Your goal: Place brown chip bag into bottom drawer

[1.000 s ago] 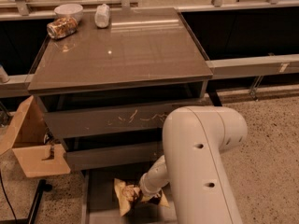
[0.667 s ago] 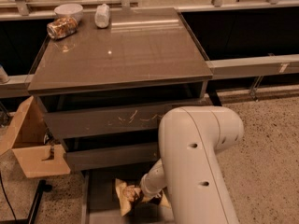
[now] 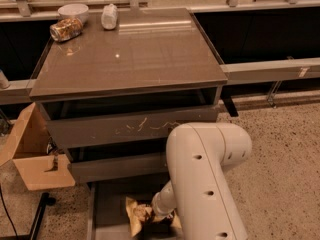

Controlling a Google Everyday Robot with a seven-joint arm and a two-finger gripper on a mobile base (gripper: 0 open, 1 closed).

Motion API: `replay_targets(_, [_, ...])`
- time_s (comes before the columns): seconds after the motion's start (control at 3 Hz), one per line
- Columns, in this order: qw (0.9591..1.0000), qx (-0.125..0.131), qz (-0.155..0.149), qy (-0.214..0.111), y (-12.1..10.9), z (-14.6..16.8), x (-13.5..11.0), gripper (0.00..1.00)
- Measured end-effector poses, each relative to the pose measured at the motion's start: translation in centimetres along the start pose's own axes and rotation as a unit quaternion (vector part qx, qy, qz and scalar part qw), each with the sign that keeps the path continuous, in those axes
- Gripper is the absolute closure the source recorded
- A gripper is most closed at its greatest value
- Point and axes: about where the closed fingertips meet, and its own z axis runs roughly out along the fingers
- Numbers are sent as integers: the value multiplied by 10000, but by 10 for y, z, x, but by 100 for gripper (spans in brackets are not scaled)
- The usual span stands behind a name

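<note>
The brown chip bag [image 3: 136, 217], dark with crumpled tan-yellow ends, sits low over the floor of the bottom drawer [image 3: 107, 204], which is pulled out at the foot of the cabinet. My gripper [image 3: 156, 218] is at the bag's middle, reaching down from the white wrist [image 3: 164, 202]. The bulky white arm link [image 3: 205, 174] hides the drawer's right half and part of the bag. The bag's lower edge is just in view at the bottom.
The grey-brown cabinet top [image 3: 130, 54] carries a speckled can [image 3: 66, 29], a white bowl [image 3: 73, 11] and a small white bottle [image 3: 108, 16] at its back left. A scratched drawer front [image 3: 135, 126] lies above the drawer. An open cardboard box [image 3: 35, 156] stands at the left.
The white arm link has shifted a little to the left. The chip bag and wrist have moved down a little into the bottom drawer.
</note>
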Motion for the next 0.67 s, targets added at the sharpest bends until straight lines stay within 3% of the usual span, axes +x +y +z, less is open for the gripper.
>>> replay_targets(0.67, [9999,63,-71,-116,1,32,7,100])
